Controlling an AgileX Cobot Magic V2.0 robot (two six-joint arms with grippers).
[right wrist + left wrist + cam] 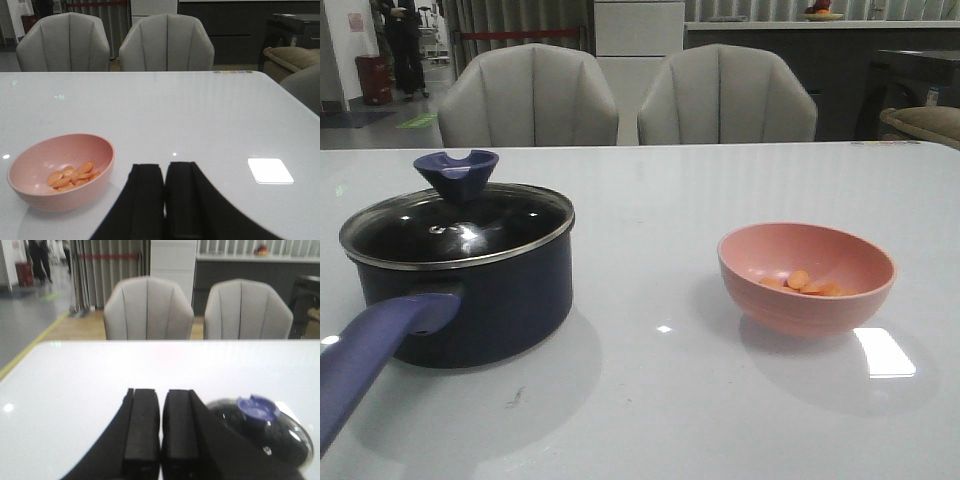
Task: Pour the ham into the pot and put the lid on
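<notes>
White table [650,200] with the task objects at rest. Lower left of the front view: the pot [480,300], a dark navy saucepan, with its purple-blue handle [370,355] running toward the lower left corner of the frame. The lid [455,225], dark glass with a bright metal rim, sits closed on the pot; its notched purple-blue knob [457,172] points up. Right of centre, well apart from the pot: a pink bowl [806,277] standing upright, holding the ham [807,284], a small cluster of thin orange slices lying on the bowl's floor.

Left wrist view: the left gripper [161,430] fills the lower centre of the frame, its two black fingers pressed together with only a thin seam between them, holding nothing. The lidded pot appears at lower right, partly hidden behind the gripper.

Right wrist view: the right gripper [165,200] occupies the lower centre, its fingers likewise closed against each other and empty. The pink bowl with the ham sits at lower left of that frame, near the gripper but not touching it.

Two grey chairs [625,95] stand behind the table's far edge.
</notes>
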